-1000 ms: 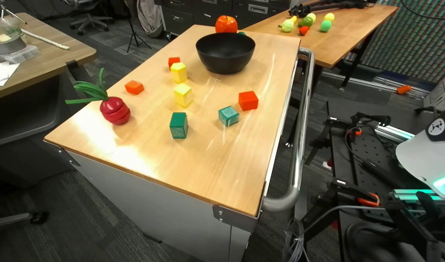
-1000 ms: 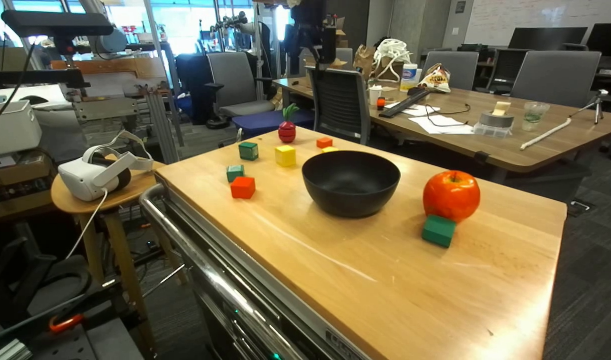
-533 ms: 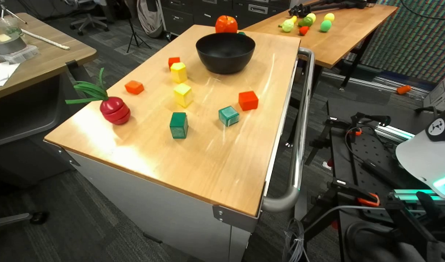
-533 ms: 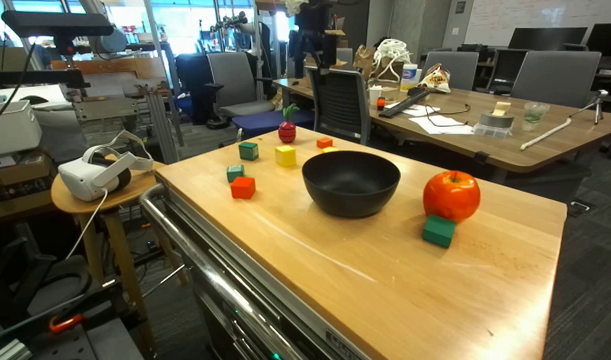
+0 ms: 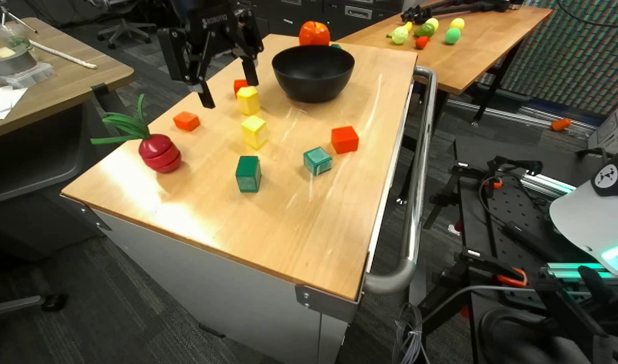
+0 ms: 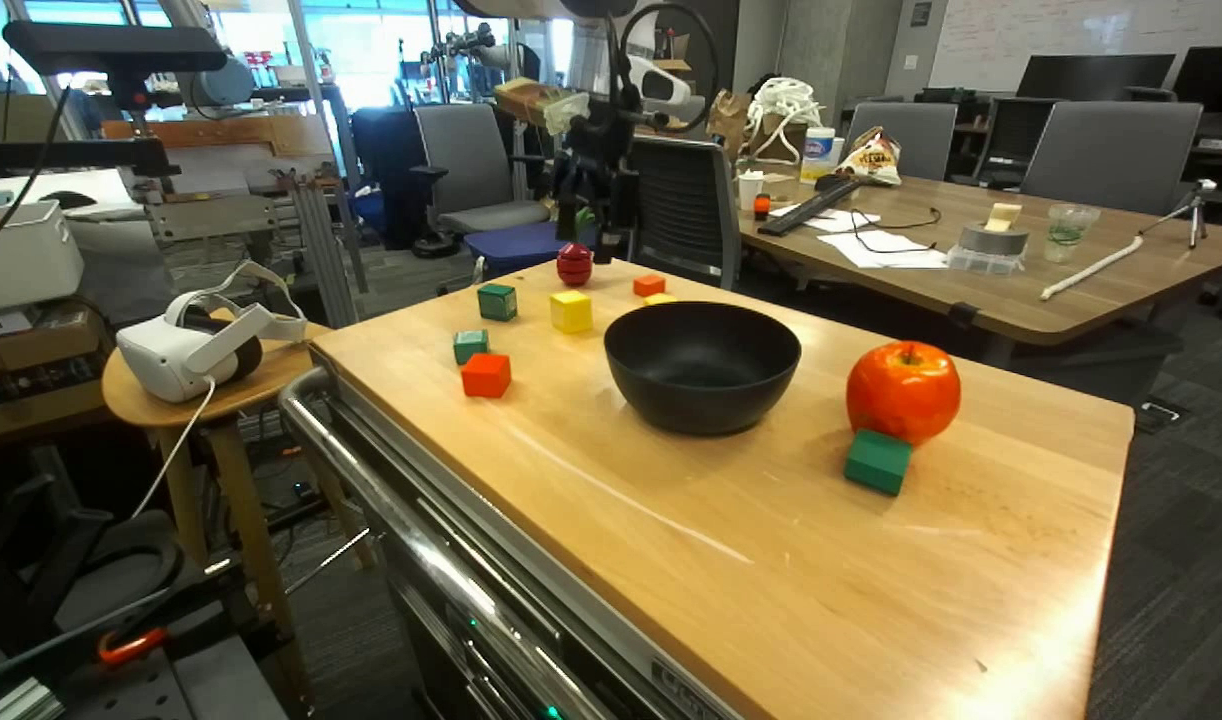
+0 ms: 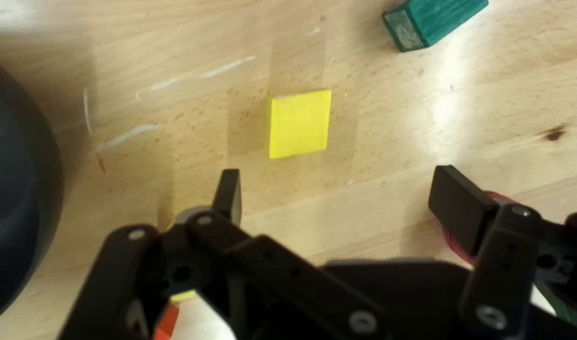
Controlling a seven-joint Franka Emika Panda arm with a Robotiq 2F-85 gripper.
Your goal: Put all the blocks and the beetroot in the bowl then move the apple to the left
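Observation:
My gripper (image 5: pixel 228 86) hangs open above the tabletop, its fingertips spread wide with nothing between them. In the wrist view a yellow block (image 7: pixel 300 124) lies on the wood just beyond the jaws, and part of the beetroot shows behind the right finger (image 7: pixel 458 203). Several more blocks are scattered about, such as a green block (image 5: pixel 248 174), a red block (image 5: pixel 345 139) and an orange-red block (image 5: pixel 186 121). The leafy, dark-red beetroot (image 5: pixel 160 153) stands near the table's edge. Nothing shows inside the black bowl (image 6: pixel 701 405). The apple (image 6: pixel 903 390) sits beside it, touching or nearly touching another green block (image 6: pixel 878 462).
A metal rail (image 5: pixel 420 177) runs along a side of the wooden table (image 5: pixel 289 242). A desk (image 6: pixel 1081 290) with papers and tape stands nearby. Toy fruits such as a green ball (image 5: pixel 452 35) lie on a separate table. A white headset (image 6: pixel 201 345) rests on a stool.
My gripper has come down over the table and entered an exterior view where it was out of sight. It stays open. Blocks, beetroot, bowl and apple have not moved.

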